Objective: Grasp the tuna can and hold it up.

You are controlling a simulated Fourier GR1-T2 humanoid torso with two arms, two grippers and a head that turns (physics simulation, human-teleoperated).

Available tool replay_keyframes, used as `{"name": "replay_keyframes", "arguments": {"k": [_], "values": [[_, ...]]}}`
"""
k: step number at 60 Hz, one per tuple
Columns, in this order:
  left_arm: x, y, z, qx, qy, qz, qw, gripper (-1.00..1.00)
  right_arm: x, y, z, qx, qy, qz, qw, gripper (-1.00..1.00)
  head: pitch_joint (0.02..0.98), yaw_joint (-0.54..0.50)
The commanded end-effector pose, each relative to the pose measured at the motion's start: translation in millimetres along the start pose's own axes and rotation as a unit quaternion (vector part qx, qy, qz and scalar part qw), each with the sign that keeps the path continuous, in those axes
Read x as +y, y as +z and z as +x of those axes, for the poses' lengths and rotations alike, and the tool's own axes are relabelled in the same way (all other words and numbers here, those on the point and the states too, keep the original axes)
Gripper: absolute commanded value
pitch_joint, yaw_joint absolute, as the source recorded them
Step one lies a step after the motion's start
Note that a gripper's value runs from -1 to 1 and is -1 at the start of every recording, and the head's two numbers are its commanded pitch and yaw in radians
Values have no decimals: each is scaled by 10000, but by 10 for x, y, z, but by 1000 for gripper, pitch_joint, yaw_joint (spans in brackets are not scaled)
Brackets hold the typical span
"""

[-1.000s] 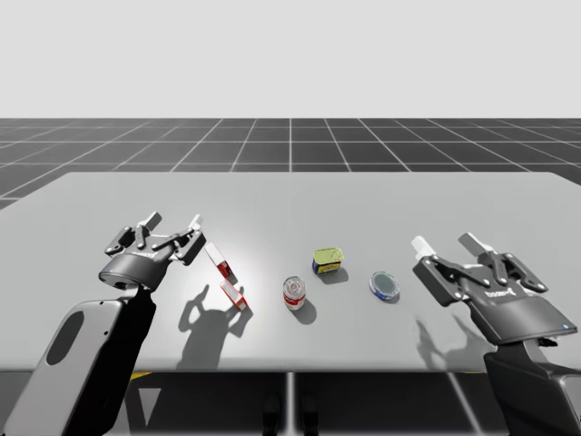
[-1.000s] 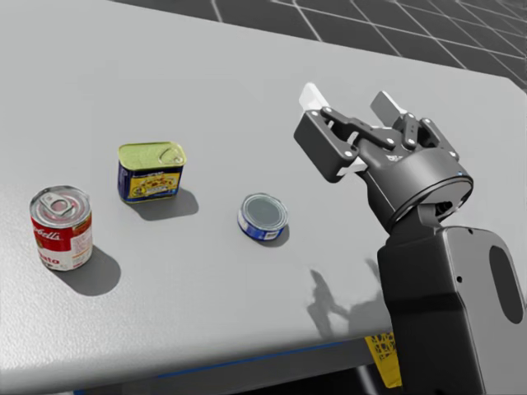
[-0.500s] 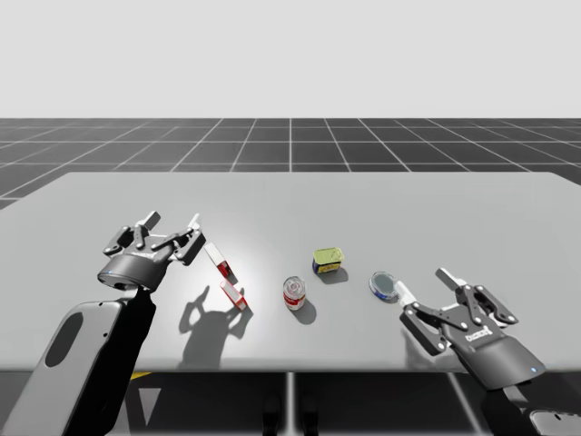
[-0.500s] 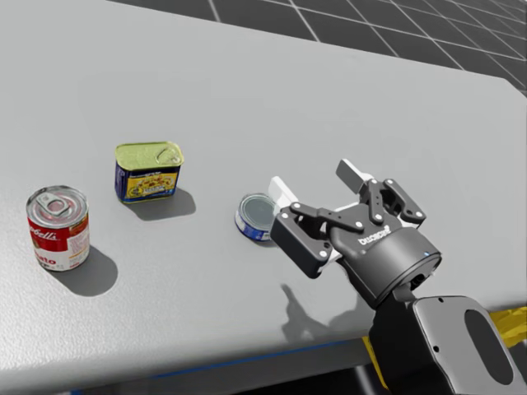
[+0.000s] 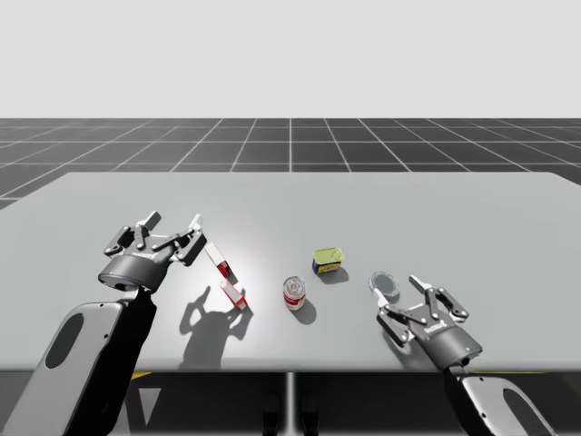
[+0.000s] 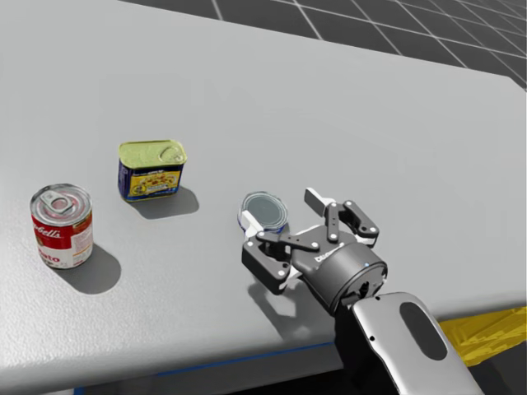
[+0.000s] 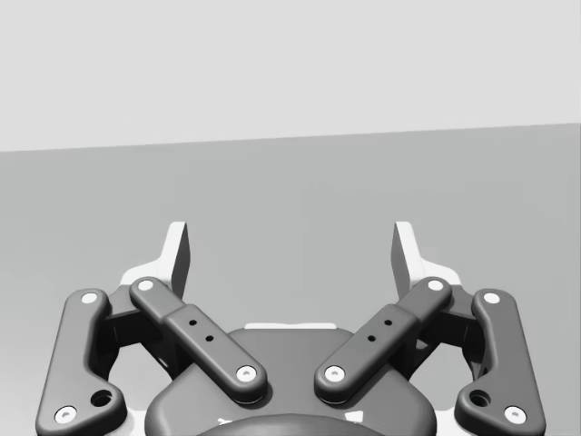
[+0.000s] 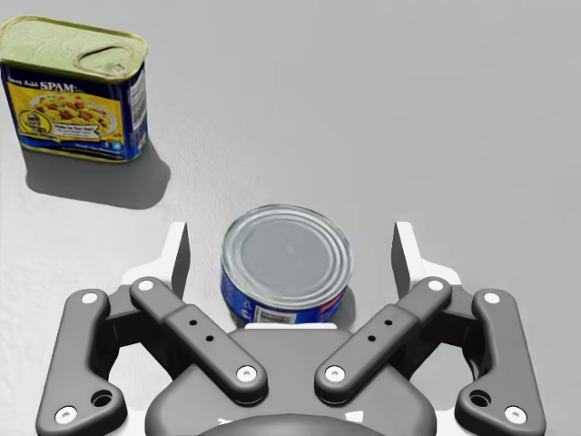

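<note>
Right gripper (image 5: 399, 302), seen in the high view, was set low at the tuna can (image 5: 385, 284) near the front edge of the table (image 5: 408, 209). In the head view its fingers (image 6: 314, 198) were spread wide. In the right wrist view the can stood between them, untouched by either.

Three cans, centre to lower right of the high view: one red round can (image 5: 294, 293), one blue rectangular can with a yellow top (image 5: 328, 261), one flat blue round can (image 5: 384, 283). Two boxes, left of centre: upper red-and-white box (image 5: 216, 258), lower red-and-white box (image 5: 233, 294). Two grippers: left gripper (image 5: 174, 225) at left, right gripper (image 5: 401, 302) at lower right. One grey table (image 5: 408, 209).
</note>
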Motion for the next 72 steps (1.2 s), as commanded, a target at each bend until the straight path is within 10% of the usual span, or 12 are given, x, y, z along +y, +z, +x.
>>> {"name": "replay_keyframes", "arguments": {"k": [1,35,36,37,40,72], "values": [[-8,1,0,14,-9,-12,10000,-1000,21,-158,-118,178,27,-39,9998,-1000,864,-410],[-23,8,0,34,-23,-19,10000,-1000,6,-454,-201,881,14,-43,9961,-1000,863,-405],[-23,8,-1,34,-25,-19,10000,-1000,3,-453,-203,877,2,-58,9961,-905,861,-405],[-23,8,-1,34,-26,-19,10000,-1000,-3,-449,-203,898,-68,-98,9959,-88,858,-406],[-24,9,-1,34,-26,-18,10000,-1000,-2,-442,-208,911,-22,-85,9958,1000,849,-408],[-42,13,-17,43,-58,-39,10000,-1000,-54,-403,-230,1094,-193,-152,9937,987,437,-421]]}}
